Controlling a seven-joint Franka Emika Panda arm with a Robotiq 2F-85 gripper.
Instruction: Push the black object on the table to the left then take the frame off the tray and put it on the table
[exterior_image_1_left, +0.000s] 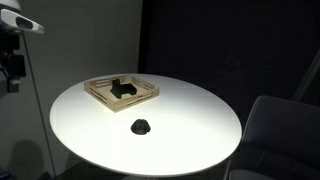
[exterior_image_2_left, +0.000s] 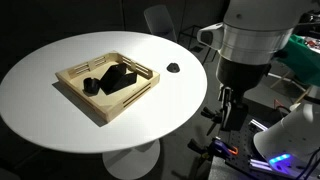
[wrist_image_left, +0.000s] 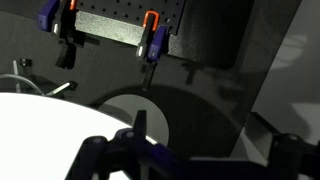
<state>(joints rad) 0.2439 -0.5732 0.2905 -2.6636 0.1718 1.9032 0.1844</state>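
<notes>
The small black dome-shaped object (exterior_image_1_left: 141, 126) (exterior_image_2_left: 173, 69) sits on the round white table (exterior_image_1_left: 190, 120) (exterior_image_2_left: 60, 125), apart from the tray. The light wooden tray (exterior_image_1_left: 98, 96) (exterior_image_2_left: 78, 102) holds the flat black frame (exterior_image_1_left: 124, 91) (exterior_image_2_left: 122, 78). A small black cylinder sits beside the frame in the tray. My gripper (exterior_image_2_left: 232, 112) hangs off the table's edge, well away from both, with nothing between its jaws. In the wrist view its fingers (wrist_image_left: 190, 162) stand wide apart and dark at the bottom.
The table's white edge (wrist_image_left: 40, 125) shows at the lower left of the wrist view, with clamps (wrist_image_left: 150, 40) on a dark bench behind. A grey chair (exterior_image_1_left: 275, 130) stands beside the table. Robot equipment with cables (exterior_image_2_left: 285, 140) fills the space beside my arm.
</notes>
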